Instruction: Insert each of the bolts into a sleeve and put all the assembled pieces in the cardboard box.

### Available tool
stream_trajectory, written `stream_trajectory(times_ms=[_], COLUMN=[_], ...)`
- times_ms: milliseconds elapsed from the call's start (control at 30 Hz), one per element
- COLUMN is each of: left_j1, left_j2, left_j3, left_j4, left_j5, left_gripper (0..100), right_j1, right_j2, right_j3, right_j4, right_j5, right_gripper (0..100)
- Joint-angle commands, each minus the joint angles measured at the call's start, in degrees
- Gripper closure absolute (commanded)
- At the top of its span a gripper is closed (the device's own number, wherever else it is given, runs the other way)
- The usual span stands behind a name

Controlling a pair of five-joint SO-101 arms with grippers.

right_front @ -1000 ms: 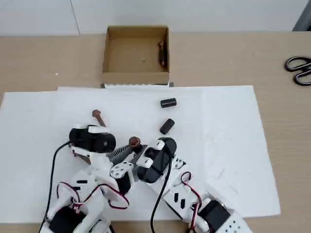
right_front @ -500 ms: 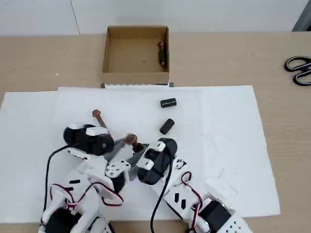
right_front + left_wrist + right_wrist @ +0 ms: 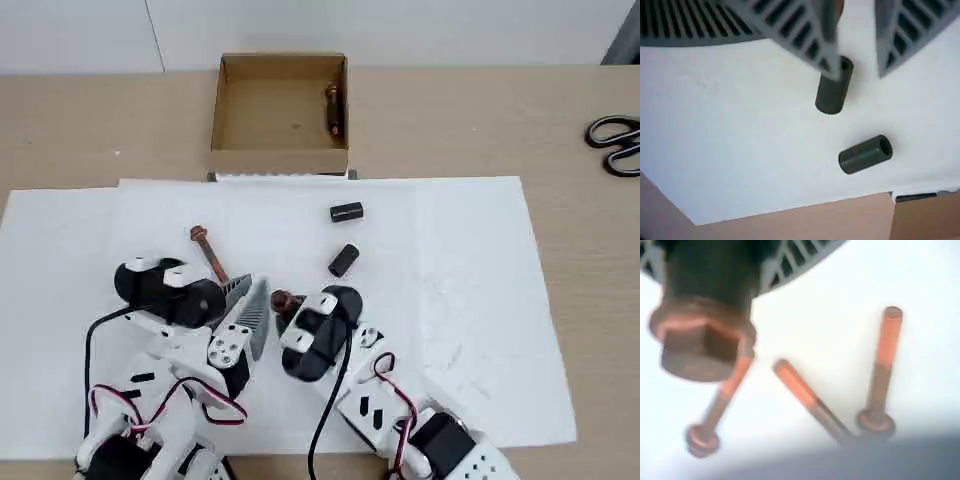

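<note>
High view is showing both arms nearest, over the near part of the white paper (image 3: 470, 300). The left gripper (image 3: 252, 290) is hanging above the sheet with its grey jaws standing apart and nothing lying between them. Just beside it, the right gripper (image 3: 289, 304) is clamping a sleeved bolt (image 3: 702, 340), with the copper hex head sticking out of the dark sleeve that the jaws are pinching. Right wrist view is catching three bare bolts lying flat on the paper beyond that head: a first bolt (image 3: 720, 405), a second bolt (image 3: 807, 397) and a third bolt (image 3: 881, 365), the last two with their head ends close together. In the high view a slanted bolt (image 3: 207, 250) is lying just beside the left arm's black wrist. Beyond the grippers two sleeves are resting on the sheet, near each other but apart: the near sleeve (image 3: 343, 260) and the far sleeve (image 3: 346, 212), which is lying crosswise. Past the paper's far edge the cardboard box (image 3: 280, 160) is sitting open on the table (image 3: 100, 130), and a finished piece (image 3: 333, 108) is lying inside along its right wall. Scissors (image 3: 615, 145) are lying well off to the right on the table
</note>
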State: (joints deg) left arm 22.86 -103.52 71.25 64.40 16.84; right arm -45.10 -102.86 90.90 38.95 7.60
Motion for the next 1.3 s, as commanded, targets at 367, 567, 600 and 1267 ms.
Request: stream_trajectory(times_ms=[367,567,600,1267], left_j1=[-21.4,-22.9,-22.9,-22.9], left_j2=[-0.4,-0.6,-0.6,-0.5], left_j3=[19.1,22.9,22.9,22.9], left_j4=[-6.3,-6.2,-6.2,-6.2], left_j5=[-19.3,-20.7,-20.7,-20.8], left_gripper=[99,99,99,99], right_j1=[25.8,27.4,27.4,27.2], right_j2=[0.1,13.6,17.8,95.4], right_j3=[-10.6,-24.4,-27.3,-84.5], right_j4=[5.9,8.5,7.9,-7.1], right_j5=[-11.3,-12.0,-12.0,2.6], right_gripper=[99.5,99.5,99.5,99.5])
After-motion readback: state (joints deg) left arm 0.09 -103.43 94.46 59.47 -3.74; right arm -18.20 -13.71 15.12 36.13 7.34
